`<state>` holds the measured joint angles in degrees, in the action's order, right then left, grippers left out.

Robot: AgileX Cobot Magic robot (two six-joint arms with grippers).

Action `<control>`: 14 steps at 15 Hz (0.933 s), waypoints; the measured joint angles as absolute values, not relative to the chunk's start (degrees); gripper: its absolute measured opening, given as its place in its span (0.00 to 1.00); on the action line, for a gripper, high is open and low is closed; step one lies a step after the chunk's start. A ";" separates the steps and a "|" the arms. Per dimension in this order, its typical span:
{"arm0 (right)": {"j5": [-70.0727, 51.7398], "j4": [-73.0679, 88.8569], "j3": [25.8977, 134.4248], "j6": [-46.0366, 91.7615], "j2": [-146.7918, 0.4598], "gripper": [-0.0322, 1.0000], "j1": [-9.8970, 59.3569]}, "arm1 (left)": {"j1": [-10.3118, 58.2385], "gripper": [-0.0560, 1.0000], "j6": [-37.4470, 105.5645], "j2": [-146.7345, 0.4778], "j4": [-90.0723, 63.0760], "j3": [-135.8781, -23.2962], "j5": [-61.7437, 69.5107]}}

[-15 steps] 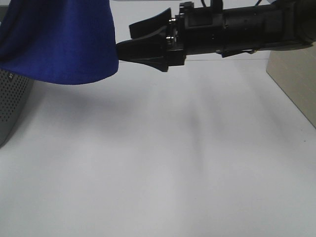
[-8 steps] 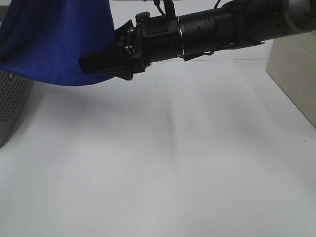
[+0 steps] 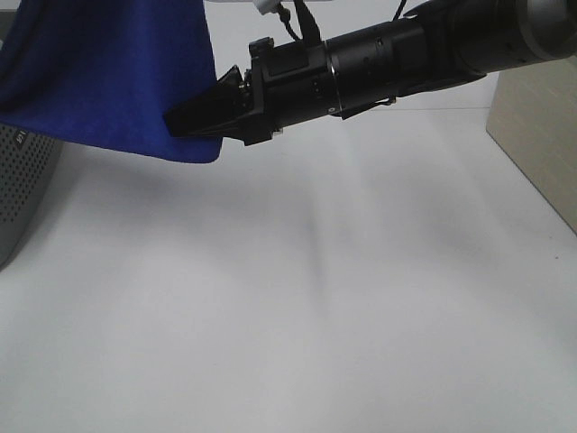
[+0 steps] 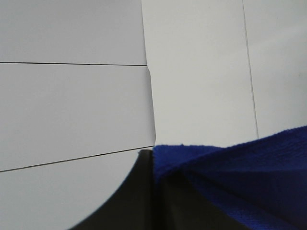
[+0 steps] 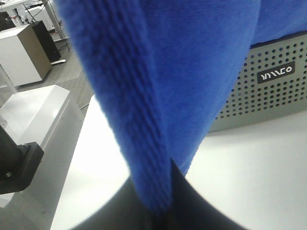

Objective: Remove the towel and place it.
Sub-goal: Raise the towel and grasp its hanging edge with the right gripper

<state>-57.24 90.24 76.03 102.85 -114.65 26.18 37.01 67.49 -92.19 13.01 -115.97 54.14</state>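
Your right gripper is clenched on the towel. In the high view its black jaws meet in a closed wedge against the cloth's lower right edge, in the upper left of the frame. The right wrist view shows the grip itself: a thick fold of blue pile runs straight into the pinched jaws of the gripper, whose fingers are dark and blurred on either side.

Only the left wrist view shows your left gripper. It is also closed on the towel, with a folded edge of the cloth held against one black finger and pale panels behind.

From the grip outward, the right arm runs back to the upper right of the high view, crossing the middle. The towel fills the upper left corner, hanging above the white table. Its lower hem overlaps the top of the grey perforated basket at the left edge. You cannot tell from here whether cloth and basket touch.

The right wrist view adds the basket's wall and a small dark label on it, seen behind the hanging cloth. A beige box stands at the right edge of the high view.
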 joint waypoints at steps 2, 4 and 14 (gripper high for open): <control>-58.16 90.18 76.03 100.32 -114.65 0.05 26.18 | 37.01 0.05 67.49 -92.19 13.01 -115.97 54.14; -56.78 89.61 76.03 92.42 -114.48 0.05 26.18 | 37.01 0.05 66.98 -92.19 13.01 -115.97 54.14; -54.03 44.81 87.32 35.75 -97.80 0.05 18.79 | 37.01 0.05 50.71 -94.54 10.83 -115.97 43.09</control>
